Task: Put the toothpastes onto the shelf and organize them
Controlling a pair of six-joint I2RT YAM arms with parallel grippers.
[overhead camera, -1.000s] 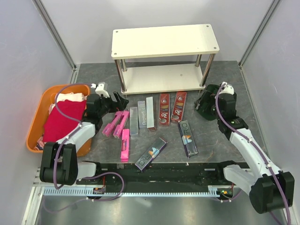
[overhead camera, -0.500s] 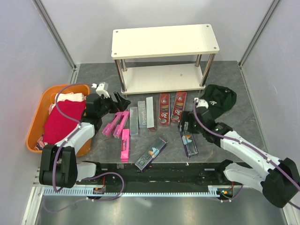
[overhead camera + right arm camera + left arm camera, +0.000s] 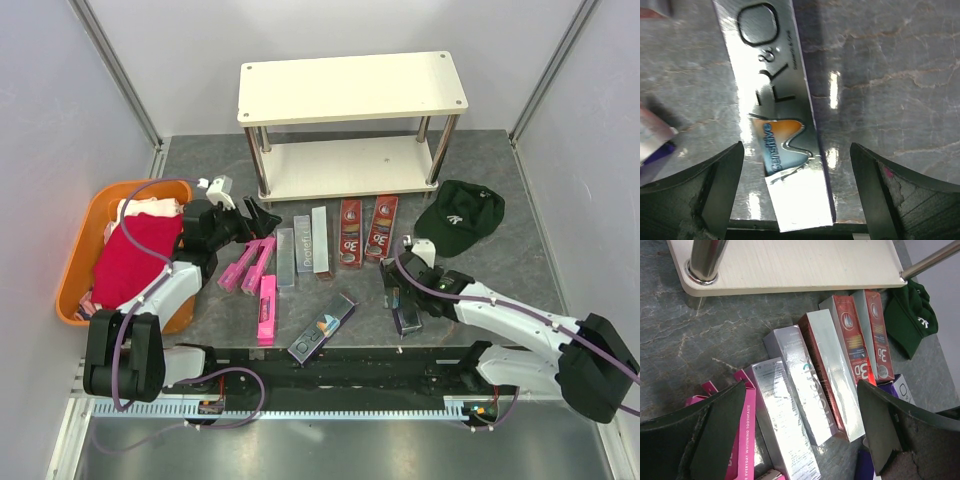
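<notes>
Toothpastes [image 3: 320, 240] all lie flat on the surface [image 3: 200, 160], none on the shelf [image 3: 350, 88], so the step in hand looks like a first pick. Right tool [image 3: 795, 155] hangs low, fingers spread wide and holding nothing, one on each long side of a navy-and-silver box [image 3: 777, 100] without touching it. The next move calls for closing across that narrow width, then lifting. Left tool [image 3: 800, 410], equally wide and empty, faces the silver and red boxes [image 3: 810, 375] ahead, with the shelf beyond them.
</notes>
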